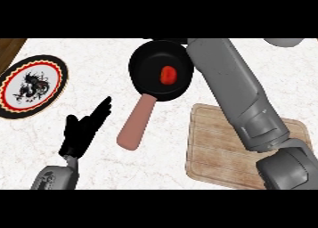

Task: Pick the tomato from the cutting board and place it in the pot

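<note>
1. Tomato (168, 75) sits inside the black pot (143, 67), right of centre on the pot floor. Cutting board (214, 133) has nothing on its visible part, so I judge placement done.
2. Right forearm (234, 89) stretches from the lower right, across the board, up to the pot's right rim. The right robot hand itself is hidden past the top of the arm. Cannot tell its state.
3. Left robot hand (82, 129): released, fingers straight, resting over the worktop (108, 169) at lower left, well apart from the pot. Holds nothing.
4. Risk A: the retreating right arm clips the pot rim. The arm lies right against the rim in this view, so a sideways pull could shove the pot and roll the tomato. A pull-back with no lift first would cause it.
5. Risk B: the pot's pinkish handle (136, 124) points down toward the robot, between the two arms. A sweep by either forearm would spin the pot.
6. Risk C: the tomato is round and the pot floor is flat and shallow. It could roll toward the rim if the pot gets bumped.
7. Risk D: a low retreat could drag the board, since the forearm crosses its upper part.
8. Patterned plate (30, 86) at far left is out of the path. Low concern.
</note>
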`<state>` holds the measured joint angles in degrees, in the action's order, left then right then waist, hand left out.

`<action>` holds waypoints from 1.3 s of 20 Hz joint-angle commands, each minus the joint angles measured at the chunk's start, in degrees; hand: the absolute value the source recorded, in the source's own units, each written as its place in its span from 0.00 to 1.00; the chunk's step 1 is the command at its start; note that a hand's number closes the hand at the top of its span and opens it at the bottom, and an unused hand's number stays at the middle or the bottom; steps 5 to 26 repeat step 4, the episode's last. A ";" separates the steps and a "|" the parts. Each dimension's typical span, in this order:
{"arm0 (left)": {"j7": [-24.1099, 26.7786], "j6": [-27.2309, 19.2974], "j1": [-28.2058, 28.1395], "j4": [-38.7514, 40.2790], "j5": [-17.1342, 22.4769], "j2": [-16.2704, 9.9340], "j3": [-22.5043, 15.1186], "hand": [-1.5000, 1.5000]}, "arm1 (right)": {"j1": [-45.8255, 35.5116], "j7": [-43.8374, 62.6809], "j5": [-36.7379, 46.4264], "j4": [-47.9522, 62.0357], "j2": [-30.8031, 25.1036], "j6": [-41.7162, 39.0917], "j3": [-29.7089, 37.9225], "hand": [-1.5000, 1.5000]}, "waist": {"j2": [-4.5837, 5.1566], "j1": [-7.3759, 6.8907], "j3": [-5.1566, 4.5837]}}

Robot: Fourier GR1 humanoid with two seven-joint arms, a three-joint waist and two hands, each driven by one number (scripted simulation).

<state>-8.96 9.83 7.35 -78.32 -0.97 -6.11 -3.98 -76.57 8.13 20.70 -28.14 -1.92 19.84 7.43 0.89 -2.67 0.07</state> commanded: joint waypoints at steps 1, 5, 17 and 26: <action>-2.45 1.29 -0.75 -2.15 1.12 -1.30 0.66 0.50 | -1.52 -3.36 -3.79 0.02 -2.79 1.51 5.06 0.00 | -0.30 0.51 -0.05; -1.30 0.11 -2.28 -2.51 0.51 -0.45 0.48 0.50 | 2.42 -9.20 -7.14 0.19 -5.64 -0.67 8.39 0.00 | -0.26 0.74 -0.03; -1.30 0.11 -2.28 -2.51 0.51 -0.45 0.48 0.50 | 2.42 -9.20 -7.14 0.19 -5.64 -0.67 8.39 0.00 | -0.26 0.74 -0.03; -1.30 0.11 -2.28 -2.51 0.51 -0.45 0.48 0.50 | 2.42 -9.20 -7.14 0.19 -5.64 -0.67 8.39 0.00 | -0.26 0.74 -0.03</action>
